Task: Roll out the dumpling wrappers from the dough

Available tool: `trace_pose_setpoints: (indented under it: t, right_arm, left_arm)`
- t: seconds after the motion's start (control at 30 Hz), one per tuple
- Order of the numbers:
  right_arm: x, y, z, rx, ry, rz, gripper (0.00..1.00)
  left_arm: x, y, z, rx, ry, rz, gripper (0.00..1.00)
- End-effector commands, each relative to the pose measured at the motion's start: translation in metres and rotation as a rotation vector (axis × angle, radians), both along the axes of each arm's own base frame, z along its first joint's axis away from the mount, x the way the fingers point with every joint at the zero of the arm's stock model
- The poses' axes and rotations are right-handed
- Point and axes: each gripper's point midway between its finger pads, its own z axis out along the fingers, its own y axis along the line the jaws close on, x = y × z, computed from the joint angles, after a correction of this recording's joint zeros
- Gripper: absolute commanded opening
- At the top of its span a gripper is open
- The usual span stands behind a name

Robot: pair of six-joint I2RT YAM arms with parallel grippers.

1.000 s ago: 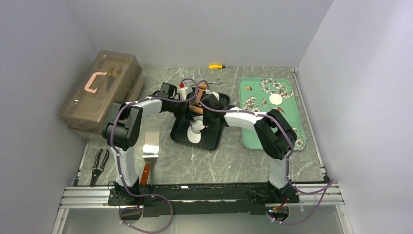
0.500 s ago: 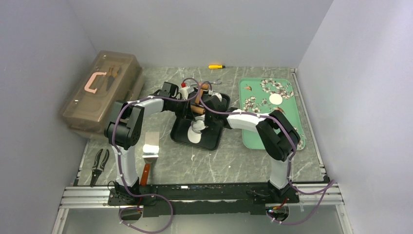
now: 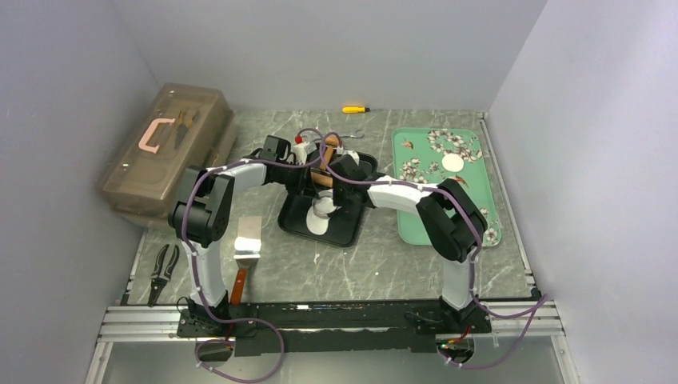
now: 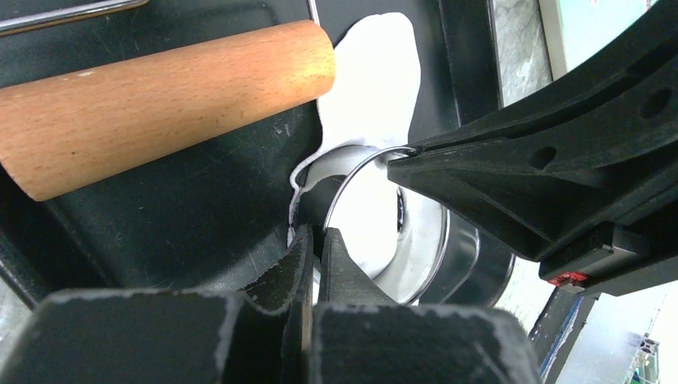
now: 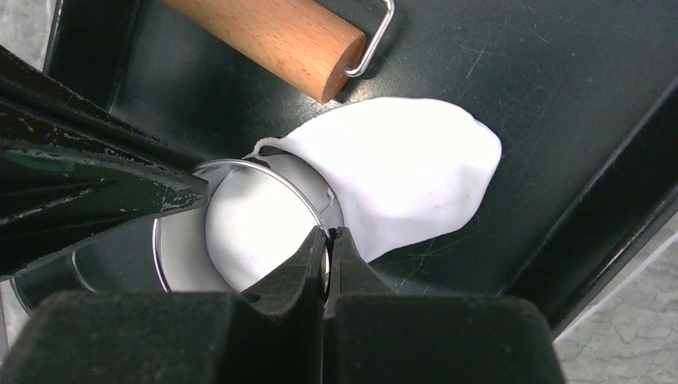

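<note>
Both end effectors (image 4: 320,240) (image 5: 328,238) pinch the cutter (image 4: 448,248) atop the dough (image 5: 408,168).

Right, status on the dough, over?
Left gripper, right gripper shut on ring cutter. Cutter sits on flattened dough, in tray. Roller beside, not blocking.

Boxed in on three sides by plain pale lavender-grey walls (image 3: 320,48). Floored by a grey-green marbled bench (image 3: 360,268) with white veins, edged along the near side with a silver metal rail (image 3: 132,324). Lit softly and evenly, with only faint shadows.
</note>
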Motion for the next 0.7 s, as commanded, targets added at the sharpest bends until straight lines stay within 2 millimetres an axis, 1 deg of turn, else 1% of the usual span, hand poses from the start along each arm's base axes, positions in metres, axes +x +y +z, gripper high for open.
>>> trace_pose_setpoints:
  t: [0.0, 0.07, 0.1, 0.13, 0.17, 0.3, 0.37, 0.43, 0.47, 0.53, 0.6, 0.67]
  right_arm:
    - [-0.053, -0.055, -0.066, -0.189, 0.178, -0.042, 0.00]
    - [-0.056, -0.058, -0.070, -0.201, 0.185, -0.046, 0.00]
    - [-0.052, -0.056, -0.070, -0.206, 0.182, -0.046, 0.00]
    - [-0.049, -0.051, -0.068, -0.205, 0.177, -0.040, 0.00]
    - [-0.044, -0.043, -0.064, -0.197, 0.162, -0.028, 0.00]
    - [-0.025, -0.013, -0.040, -0.166, 0.096, 0.012, 0.00]
    - [-0.021, -0.004, -0.033, -0.152, 0.081, 0.026, 0.00]
    - [-0.024, -0.002, -0.034, -0.141, 0.092, 0.037, 0.00]
    - [-0.026, -0.004, -0.037, -0.143, 0.098, 0.037, 0.00]
    - [-0.032, -0.018, -0.045, -0.161, 0.120, 0.016, 0.00]
    - [-0.038, -0.035, -0.050, -0.180, 0.136, -0.015, 0.00]
    - [-0.045, -0.050, -0.053, -0.198, 0.143, -0.043, 0.00]
  left_arm:
    - [-0.072, 0.010, -0.070, 0.189, 0.288, -0.055, 0.00]
    - [-0.076, 0.003, -0.070, 0.168, 0.313, -0.064, 0.00]
    - [-0.076, 0.005, -0.071, 0.168, 0.320, -0.056, 0.00]
    - [-0.076, 0.008, -0.072, 0.168, 0.324, -0.046, 0.00]
    - [-0.076, 0.013, -0.072, 0.165, 0.328, -0.031, 0.00]
    - [-0.074, 0.037, -0.073, 0.172, 0.345, 0.023, 0.00]
    - [-0.075, 0.044, -0.074, 0.176, 0.352, 0.036, 0.00]
    - [-0.075, 0.044, -0.073, 0.169, 0.359, 0.039, 0.00]
    - [-0.073, 0.043, -0.074, 0.168, 0.353, 0.040, 0.00]
    - [-0.065, 0.038, -0.072, 0.163, 0.336, 0.043, 0.00]
    - [-0.061, 0.025, -0.071, 0.161, 0.323, 0.019, 0.00]
    - [-0.064, 0.009, -0.070, 0.161, 0.320, -0.023, 0.00]
